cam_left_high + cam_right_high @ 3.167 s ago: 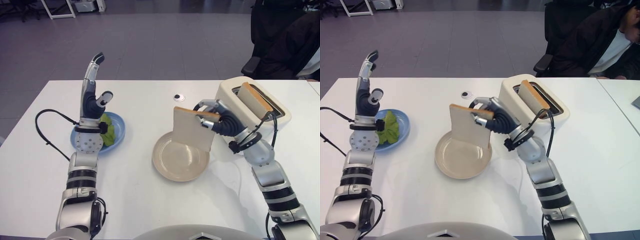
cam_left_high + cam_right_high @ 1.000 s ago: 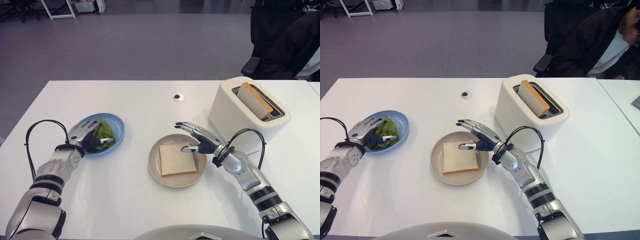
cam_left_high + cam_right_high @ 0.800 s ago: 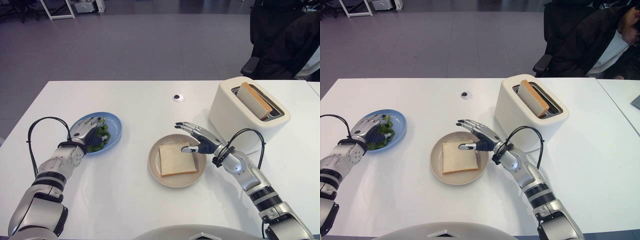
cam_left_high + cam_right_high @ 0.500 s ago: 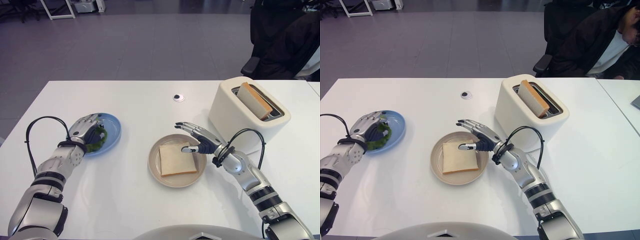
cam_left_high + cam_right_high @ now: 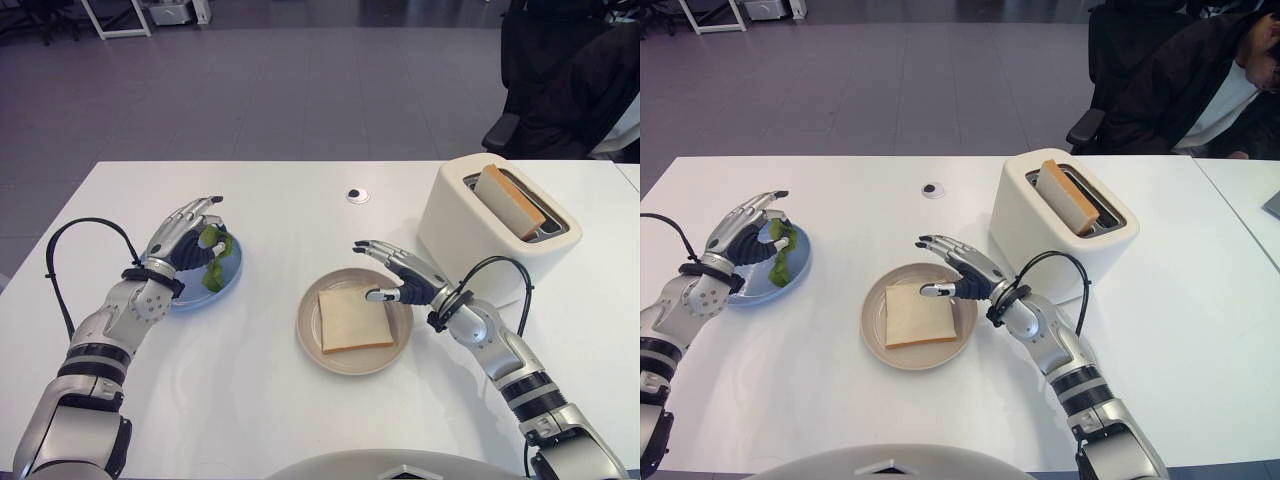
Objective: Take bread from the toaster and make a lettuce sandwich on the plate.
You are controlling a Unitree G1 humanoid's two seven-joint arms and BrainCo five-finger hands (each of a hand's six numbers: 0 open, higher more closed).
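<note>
Right hand [image 5: 405, 282] hovered with its fingers spread and holding nothing, just above the right rim of the tan plate [image 5: 312, 348]; the plate sat on the white table [image 5: 250, 400], a little right of the middle; one pale slice of bread [image 5: 355, 318] lay flat in the plate, its right edge under the fingertips of that hand, though whether they touched it could not be told; a black cable looped from the right wrist back toward the toaster.

Farther left, the left hand [image 5: 180, 238] was raised over a shallow blue dish [image 5: 195, 298]; its fingers were pinched on a green lettuce leaf [image 5: 214, 265], which hung down from them over the dish; whether the leaf's lower end touched the dish could not be told; another black cable [image 5: 75, 232] curved across the table behind the left forearm.

Farther back on the right stood the cream toaster [image 5: 470, 235], well apart from the dish; a second slice [image 5: 508, 200] stuck up out of its slot, leaning to one side; beyond the plate a small round disc [image 5: 358, 195] lay on the table.
</note>
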